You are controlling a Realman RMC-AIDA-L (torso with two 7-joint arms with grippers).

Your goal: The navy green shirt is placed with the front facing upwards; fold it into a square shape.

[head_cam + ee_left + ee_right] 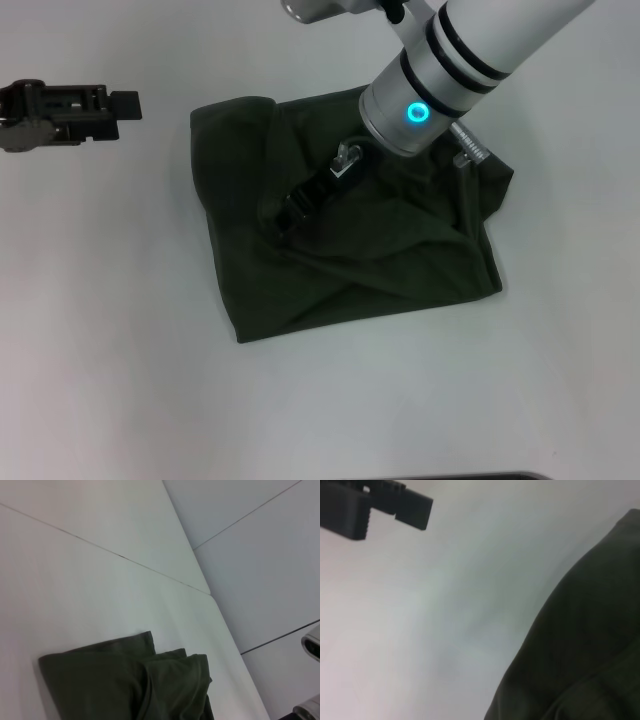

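The navy green shirt (340,270) lies folded into a rough, rumpled rectangle in the middle of the white table, plain dark side up. My right gripper (287,218) reaches down from the upper right onto the shirt's left-middle part. It is half open at a fold of cloth, and creases run from its tip toward the right edge. The right wrist view shows only the shirt's edge (580,645), bare table and dark gripper fingers. My left gripper (122,105) is parked over the table, left of the shirt and apart from it. From the left wrist view the shirt (125,685) is seen farther off.
The white table (120,330) surrounds the shirt on all sides. A dark strip (470,476) shows at the front edge. Beyond the table's far corner the left wrist view shows pale floor panels with seams (260,575).
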